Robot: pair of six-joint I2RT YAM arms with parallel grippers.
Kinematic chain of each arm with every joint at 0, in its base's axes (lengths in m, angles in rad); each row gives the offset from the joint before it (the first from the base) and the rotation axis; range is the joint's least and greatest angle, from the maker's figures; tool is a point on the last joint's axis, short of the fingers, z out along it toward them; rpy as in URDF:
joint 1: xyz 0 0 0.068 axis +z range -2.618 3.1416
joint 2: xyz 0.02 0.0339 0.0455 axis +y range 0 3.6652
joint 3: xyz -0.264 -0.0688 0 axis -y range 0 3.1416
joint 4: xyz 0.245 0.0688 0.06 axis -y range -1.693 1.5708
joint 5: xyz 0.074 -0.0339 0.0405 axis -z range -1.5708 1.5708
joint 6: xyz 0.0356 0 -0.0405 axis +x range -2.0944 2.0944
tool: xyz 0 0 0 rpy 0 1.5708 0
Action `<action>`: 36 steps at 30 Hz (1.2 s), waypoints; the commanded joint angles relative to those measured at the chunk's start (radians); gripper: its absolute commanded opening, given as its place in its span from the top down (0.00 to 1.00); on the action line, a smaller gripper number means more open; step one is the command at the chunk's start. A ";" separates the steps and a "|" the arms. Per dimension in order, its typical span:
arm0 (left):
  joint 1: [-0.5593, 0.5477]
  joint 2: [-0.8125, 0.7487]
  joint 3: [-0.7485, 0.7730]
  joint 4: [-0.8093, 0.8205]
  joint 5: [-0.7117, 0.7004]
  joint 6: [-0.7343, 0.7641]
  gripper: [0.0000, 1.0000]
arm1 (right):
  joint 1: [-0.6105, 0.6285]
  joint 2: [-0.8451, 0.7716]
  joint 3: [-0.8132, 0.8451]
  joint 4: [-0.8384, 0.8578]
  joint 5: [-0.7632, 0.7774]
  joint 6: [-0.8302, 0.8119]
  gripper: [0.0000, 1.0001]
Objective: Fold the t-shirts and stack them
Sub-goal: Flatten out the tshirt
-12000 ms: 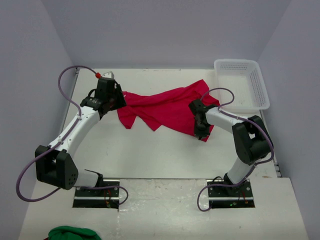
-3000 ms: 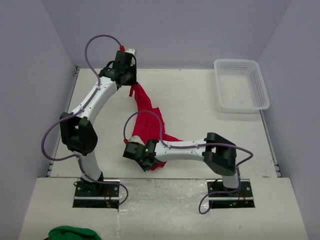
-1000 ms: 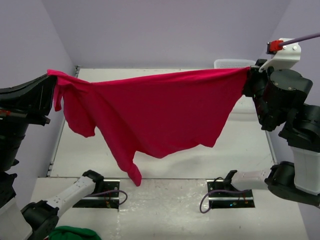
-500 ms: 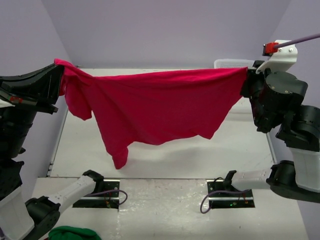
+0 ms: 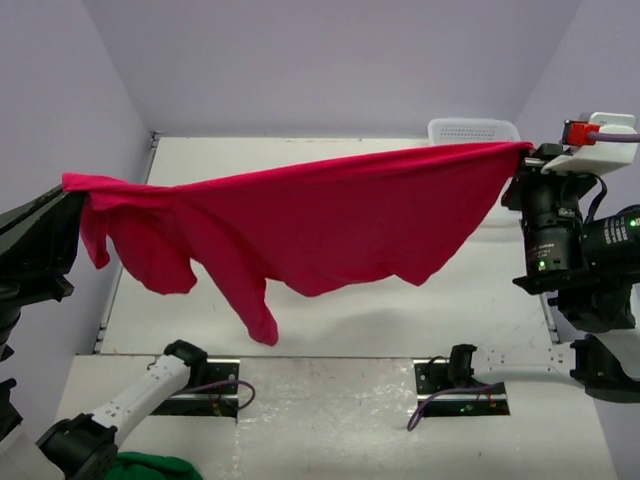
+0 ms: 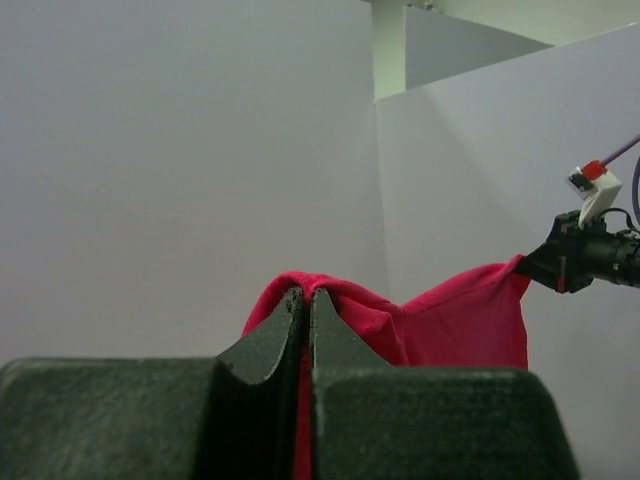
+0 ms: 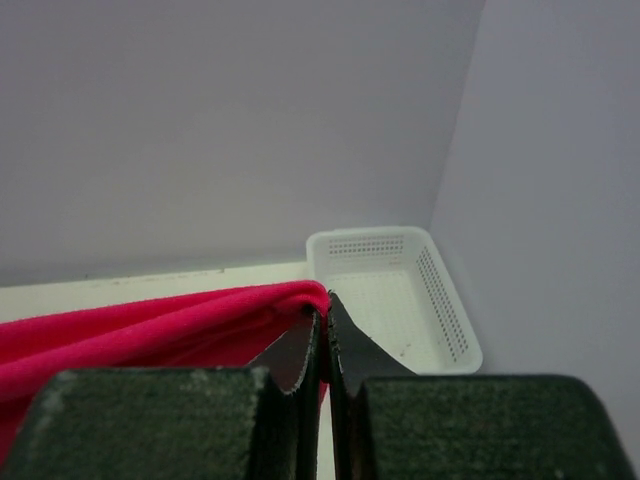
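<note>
A bright red t-shirt point(image 5: 320, 225) hangs stretched in the air high over the table, held at both ends. My left gripper point(image 5: 68, 186) at the far left is shut on one corner of it, and the left wrist view shows the red cloth point(image 6: 420, 325) pinched between its closed fingers point(image 6: 270, 335). My right gripper point(image 5: 525, 152) at the upper right is shut on the opposite corner; in the right wrist view the cloth point(image 7: 170, 330) folds over its left finger point(image 7: 295, 350). A sleeve point(image 5: 258, 320) dangles lowest.
A white mesh basket point(image 5: 470, 130) stands at the table's far right corner, partly behind the shirt, and shows again as the basket point(image 7: 395, 295) in the right wrist view. Green cloth point(image 5: 145, 467) lies off the table at the bottom left. Purple walls close in three sides.
Both arms still hold the shirt taut. The left end has moved higher and further left, the right end shifted slightly right, and the hanging sleeve swung down again.
</note>
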 commanded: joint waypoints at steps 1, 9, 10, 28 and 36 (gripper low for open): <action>0.017 0.022 -0.002 0.074 0.006 -0.014 1.00 | 0.011 0.022 0.027 0.138 0.085 -0.130 1.00; 0.025 0.206 -0.028 -0.029 -0.141 -0.034 1.00 | 0.009 0.222 0.141 -0.157 -0.089 0.126 1.00; 0.025 0.223 -0.029 -0.036 -0.169 -0.025 1.00 | 0.000 0.252 0.187 -0.293 -0.138 0.238 1.00; 0.010 0.427 -0.012 -0.289 -0.655 0.007 1.00 | -0.385 0.208 0.014 -0.538 -0.803 0.644 1.00; 0.005 0.436 -0.069 -0.285 -0.695 0.002 1.00 | -0.384 0.176 0.008 -0.586 -0.745 0.649 1.00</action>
